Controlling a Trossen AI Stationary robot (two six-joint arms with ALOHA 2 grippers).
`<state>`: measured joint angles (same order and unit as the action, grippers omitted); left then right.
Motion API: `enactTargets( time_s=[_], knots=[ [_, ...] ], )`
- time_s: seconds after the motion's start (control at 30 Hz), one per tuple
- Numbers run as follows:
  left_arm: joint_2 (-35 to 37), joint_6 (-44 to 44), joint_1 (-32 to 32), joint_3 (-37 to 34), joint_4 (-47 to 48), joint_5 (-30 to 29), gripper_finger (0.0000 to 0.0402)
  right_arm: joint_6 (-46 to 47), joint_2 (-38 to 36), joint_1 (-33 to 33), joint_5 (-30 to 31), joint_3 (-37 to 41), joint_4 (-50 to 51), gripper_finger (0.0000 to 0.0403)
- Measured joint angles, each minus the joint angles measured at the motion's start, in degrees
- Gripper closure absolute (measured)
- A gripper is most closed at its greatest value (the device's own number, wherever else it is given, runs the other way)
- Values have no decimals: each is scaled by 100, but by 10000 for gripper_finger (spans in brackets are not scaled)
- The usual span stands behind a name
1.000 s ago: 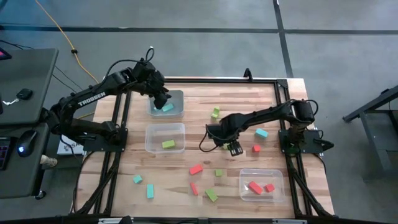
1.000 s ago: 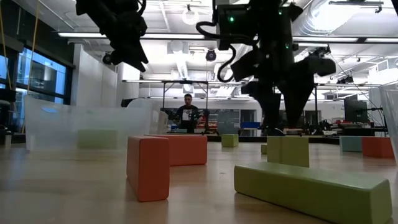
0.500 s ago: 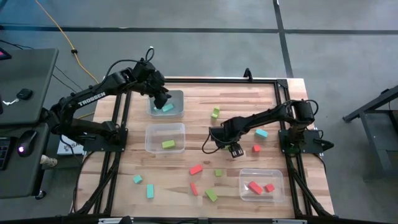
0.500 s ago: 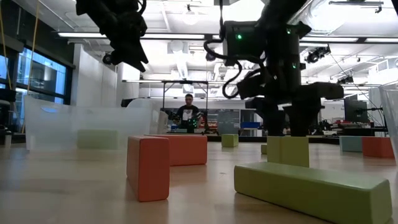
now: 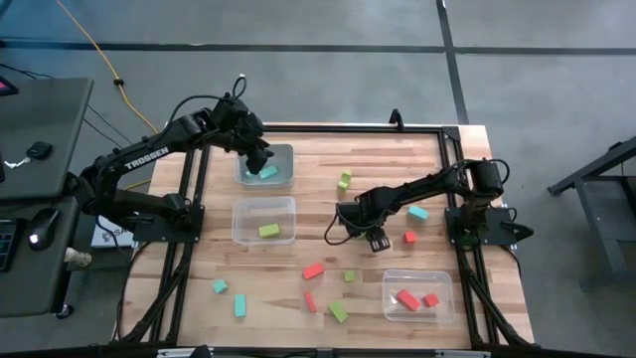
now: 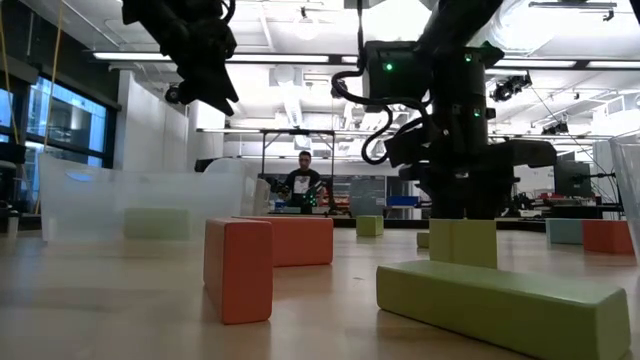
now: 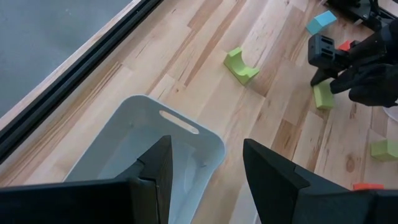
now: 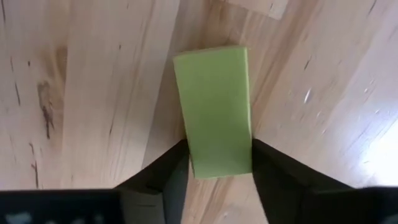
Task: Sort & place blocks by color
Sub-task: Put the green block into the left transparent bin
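Observation:
My right gripper (image 8: 219, 155) points down at mid-table, closing on a lime green block (image 8: 214, 106) that lies on the wood; the low view shows the same block (image 6: 462, 243) under the fingers. My left gripper (image 7: 205, 155) hangs open above the far left grey bin (image 5: 283, 154), nothing between its fingers. In that bin lies a cyan block (image 5: 267, 172). The middle bin (image 5: 260, 207) holds a green block (image 5: 269, 231), and the near right bin (image 5: 442, 283) holds red blocks (image 5: 407, 299). My right gripper has the green block between its two fingers, on the two long sides (image 8: 186, 158) near one end. The fingers come from above, point down and lie across the block. The block lies flat on the table.
Loose blocks lie around the table: a green arch (image 5: 344, 180), a cyan one (image 5: 418, 212) and a red one (image 5: 409, 238) near the right arm. Toward the near edge are red (image 5: 314, 269), green (image 5: 339, 312) and cyan (image 5: 239, 305) ones.
My right gripper has come down onto the green block, and its fingers are closing in on the block's sides. The block has stayed on the table.

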<state>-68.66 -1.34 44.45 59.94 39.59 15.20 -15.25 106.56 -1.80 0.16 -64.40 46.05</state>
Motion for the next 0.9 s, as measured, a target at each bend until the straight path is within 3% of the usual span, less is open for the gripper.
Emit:
enactTargets(
  time_s=[0.13,0.37,0.53,0.9],
  knots=[
    [0,0,0,0,0,0,254,141,0,0,16,-5,-23,267],
    [0,2,2,0,0,-35,255,379,5,1,-160,-5,-89,258],
    [0,2,2,0,0,-44,255,509,-4,-7,-208,-16,-91,300],
    [0,-10,2,0,0,-44,254,1014,-23,-6,-291,-89,-105,300]
  ],
)
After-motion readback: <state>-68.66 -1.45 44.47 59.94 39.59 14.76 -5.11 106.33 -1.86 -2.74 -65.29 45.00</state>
